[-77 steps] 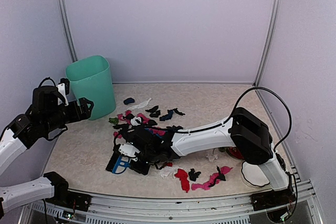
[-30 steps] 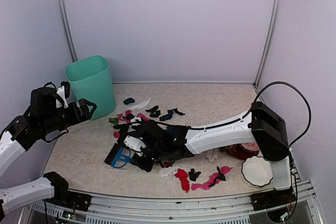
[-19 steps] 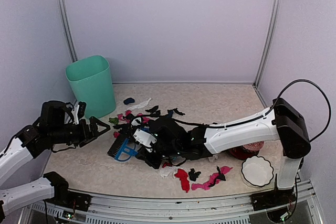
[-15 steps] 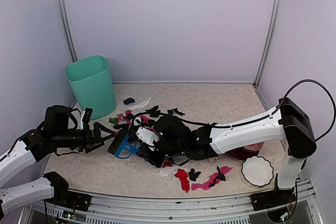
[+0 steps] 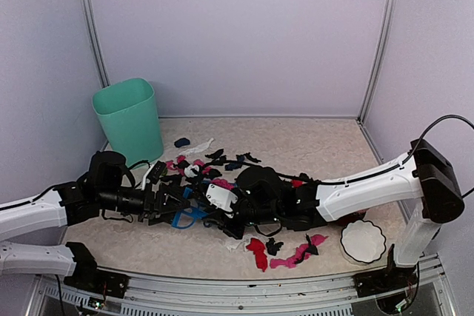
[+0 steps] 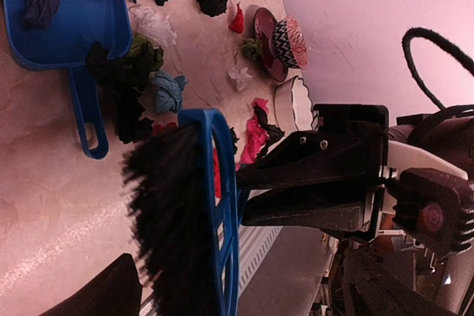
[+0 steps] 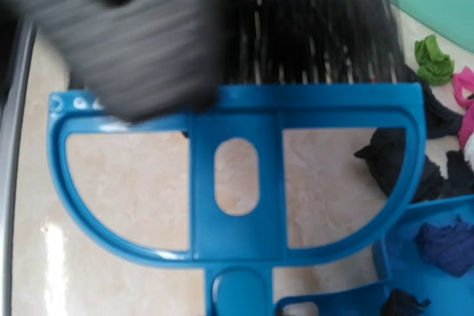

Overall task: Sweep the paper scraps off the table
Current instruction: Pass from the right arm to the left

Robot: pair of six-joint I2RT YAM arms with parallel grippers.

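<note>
Scraps haven't budged much since the earlier look, but both arms have. The paper scraps (image 5: 211, 162) sit in a loose dark-and-pink clump mid-table (image 5: 318, 138), with another red and pink patch (image 5: 285, 255) near the front edge. A few are already in the blue dustpan (image 6: 70, 24), which lies flat with more scraps piled round its handle.

What changed:
- right arm has mostly lifted, carrying the blue brush (image 5: 187, 218) with it. The right gripper (image 5: 213, 209) is pinched narrow on the brush handle.
- left gripper (image 5: 164, 196) has swung down from beside the green bin (image 5: 129, 120) and is now right at the brush head. Its fingers are spread wide, apparently either side of the bristles (image 6: 170, 220). I can't tell whether they're touching.
- a blurred grey shape lies across the bristles in the right wrist view, probably a left finger.

My read: this is a handover or a regrip of the brush, not a sweep stroke. Most scraps are still on the table, so the job is early.

The risk I see is the wide left fingers closing on bristles rather than the blue back (image 7: 237, 183). That would be a soft, sloppy hold.
</note>
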